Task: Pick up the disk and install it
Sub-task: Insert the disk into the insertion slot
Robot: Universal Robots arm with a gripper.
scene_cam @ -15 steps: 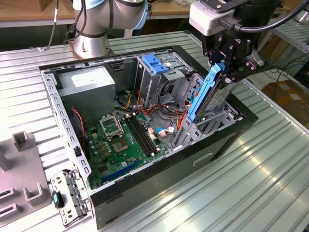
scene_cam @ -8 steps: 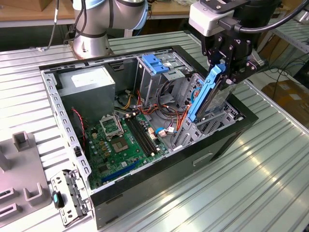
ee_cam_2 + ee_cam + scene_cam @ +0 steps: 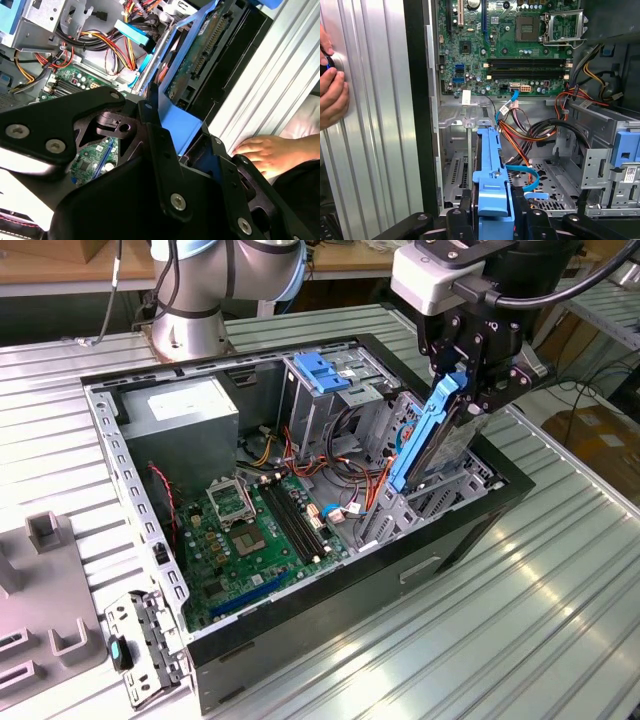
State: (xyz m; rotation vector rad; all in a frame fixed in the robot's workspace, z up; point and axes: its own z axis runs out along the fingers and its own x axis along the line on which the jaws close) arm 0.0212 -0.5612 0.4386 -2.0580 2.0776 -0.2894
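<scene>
My gripper [image 3: 472,390] is part open around the disk's upper end, not yet gripping it. The disk is tilted steeply, with a blue side rail facing the camera. Its lower end reaches into the metal drive bay [image 3: 415,508] at the corner of the open computer case on the exterior view's right. In the first wrist view the blue rail of the disk [image 3: 492,172] runs between the black fingers [image 3: 462,220] down toward the bay floor [image 3: 457,172]. The second wrist view shows the disk's [image 3: 200,55] green circuit-board side and the gripper [image 3: 187,150] part open around its blue end.
Inside the case lie the green motherboard [image 3: 250,530], a grey power-supply box [image 3: 185,410], a blue-topped drive cage [image 3: 325,375] and loose coloured cables [image 3: 530,130]. A person's hand [image 3: 332,95] rests on the ribbed metal table [image 3: 520,600] beside the case. A grey fixture [image 3: 40,590] lies at the exterior view's left.
</scene>
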